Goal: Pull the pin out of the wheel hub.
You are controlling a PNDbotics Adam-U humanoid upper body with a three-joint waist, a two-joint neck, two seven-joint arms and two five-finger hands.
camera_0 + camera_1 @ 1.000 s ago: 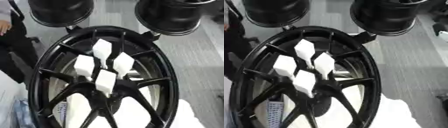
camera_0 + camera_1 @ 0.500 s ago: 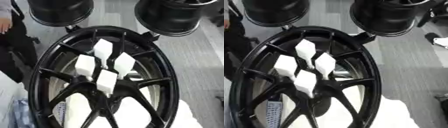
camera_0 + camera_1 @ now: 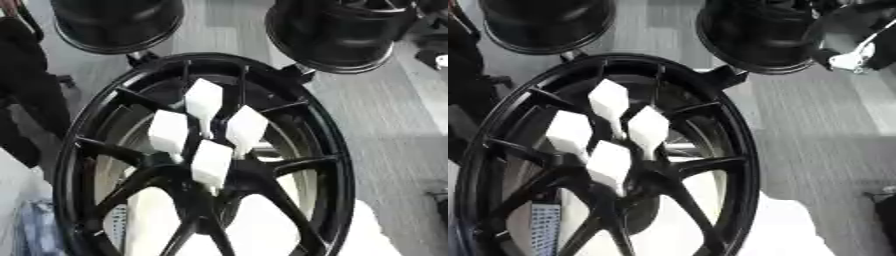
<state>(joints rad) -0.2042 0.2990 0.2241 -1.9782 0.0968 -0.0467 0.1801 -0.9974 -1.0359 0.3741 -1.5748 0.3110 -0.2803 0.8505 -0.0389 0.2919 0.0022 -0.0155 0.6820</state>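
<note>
The right hand shows at the top right, its fingers open and empty; four white pins (image 3: 203,100) stand untouched at the middle of the black wheel hub (image 3: 338,165), so the pull seems unstarted, and next a hand must reach in and pinch one.

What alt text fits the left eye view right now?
A black spoked wheel fills the view, with four white blocks clustered at its hub. Two more dark wheels sit behind it; part of a robot hand shows at the right edge.

place: workshop | cues: black wheel rims (image 3: 114,22), grey floor (image 3: 394,135)
</note>
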